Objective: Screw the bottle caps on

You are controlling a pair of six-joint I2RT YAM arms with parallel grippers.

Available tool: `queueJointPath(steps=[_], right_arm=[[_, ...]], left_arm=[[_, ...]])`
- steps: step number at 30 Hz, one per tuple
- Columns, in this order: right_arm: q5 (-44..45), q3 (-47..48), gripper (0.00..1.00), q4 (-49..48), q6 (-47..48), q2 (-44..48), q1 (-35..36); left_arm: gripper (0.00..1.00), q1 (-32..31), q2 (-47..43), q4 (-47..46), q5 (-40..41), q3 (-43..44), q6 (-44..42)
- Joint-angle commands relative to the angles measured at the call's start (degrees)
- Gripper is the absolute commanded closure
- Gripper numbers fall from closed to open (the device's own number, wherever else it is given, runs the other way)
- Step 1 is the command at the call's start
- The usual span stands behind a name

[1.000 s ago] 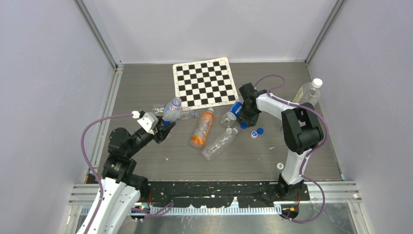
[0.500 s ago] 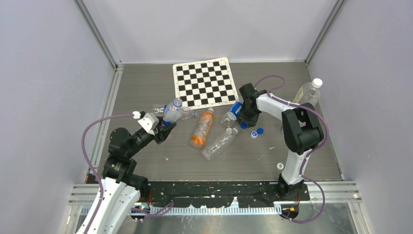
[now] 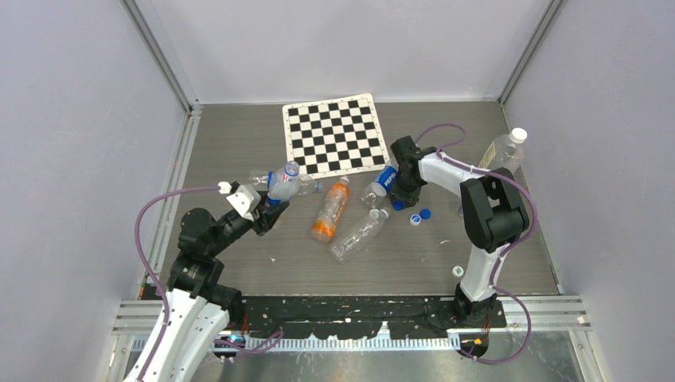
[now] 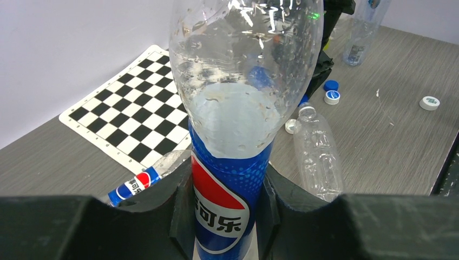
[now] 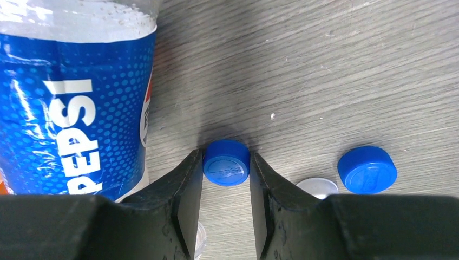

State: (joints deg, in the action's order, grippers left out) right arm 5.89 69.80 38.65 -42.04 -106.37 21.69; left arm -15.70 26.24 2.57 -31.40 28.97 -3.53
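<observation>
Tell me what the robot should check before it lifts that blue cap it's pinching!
1. Is the right pincer shut on the blue cap? Ok.
2. Is the cap pinched by its sides? Ok.
3. Is the left pincer shut on the Pepsi bottle? Ok.
4. Is that bottle's mouth uncapped? Cannot tell, it is too small from above.
5. Is the spare blue cap apart from the pincer? Ok.
</observation>
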Motion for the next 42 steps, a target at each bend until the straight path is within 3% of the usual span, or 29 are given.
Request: queueJointPath(steps=[1, 10, 19, 28, 42], right_arm=[[-0.5, 0.3, 0.73, 1.8, 0.1, 4.4, 0.5], [1.1, 5.5, 0.83, 13.1, 7.6, 16.0, 2.9], [2.8, 14.8, 0.83, 20.3, 16.1, 28.5, 17.1], [-8.3, 19.9, 0.84, 19.7, 24.4, 32.6, 28.8], [-17.8, 21.6, 0.82, 12.0, 32.8, 32.3, 34.8]], left_arm=[[0.62, -0.3, 0.1, -3.5, -1.8, -1.3, -1.2], [0.59, -2.4, 0.7, -3.1, -5.5, -3.6, -7.3], [0.60, -5.4, 2.2, -0.4, -8.8, -4.1, -12.4], [0.63, -8.2, 2.9, 4.9, -8.7, -3.8, -18.0], [0.64, -10.2, 5.0, 6.3, -9.3, -4.2, -18.9]])
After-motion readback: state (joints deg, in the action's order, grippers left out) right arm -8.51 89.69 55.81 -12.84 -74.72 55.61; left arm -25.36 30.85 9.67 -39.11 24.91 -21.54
